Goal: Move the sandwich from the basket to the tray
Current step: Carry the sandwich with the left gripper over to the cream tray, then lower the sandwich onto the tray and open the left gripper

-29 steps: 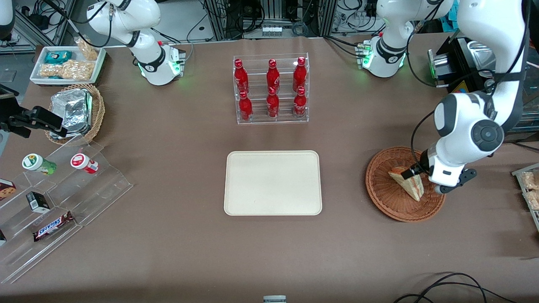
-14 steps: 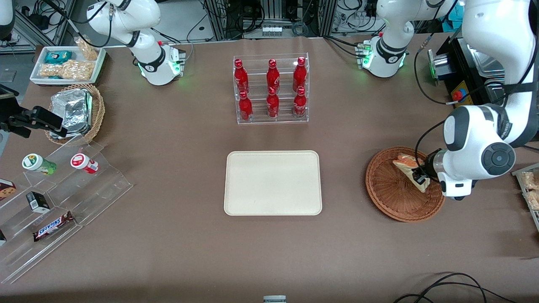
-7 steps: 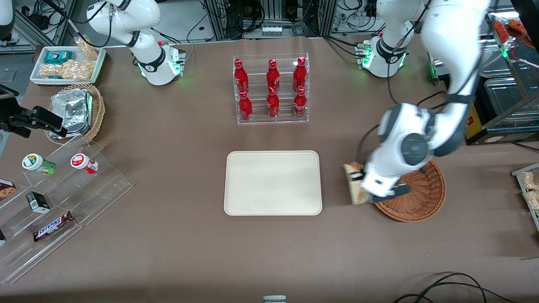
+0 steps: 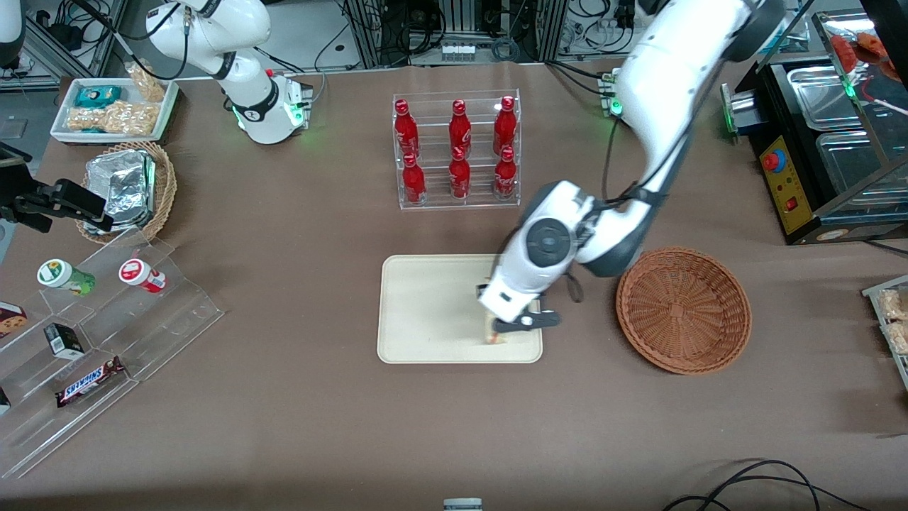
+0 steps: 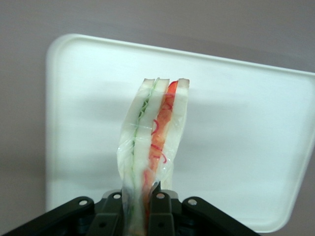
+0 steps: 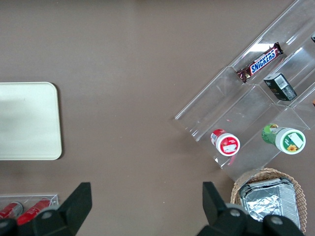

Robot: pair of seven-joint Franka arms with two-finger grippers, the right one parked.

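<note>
My left gripper (image 4: 500,328) hangs over the cream-beige tray (image 4: 425,305), above the tray's half on the working arm's side. It is shut on the sandwich (image 5: 153,147), a plastic-wrapped wedge of white bread with green and orange-red filling, held on edge between the fingers (image 5: 162,206). In the front view only a small bit of the sandwich (image 4: 494,338) shows under the gripper. The tray (image 5: 236,147) lies under the sandwich in the left wrist view. The reddish-brown wicker basket (image 4: 683,309) stands beside the tray toward the working arm's end, with nothing in it.
An acrylic rack of red bottles (image 4: 457,150) stands farther from the front camera than the tray. A clear stepped display (image 4: 92,333) with snacks, a tan basket of foil packets (image 4: 128,188) and a white snack tray (image 4: 113,108) lie toward the parked arm's end.
The gripper lifted the sandwich out of the basket and carried it sideways to above the tray. The basket now holds nothing.
</note>
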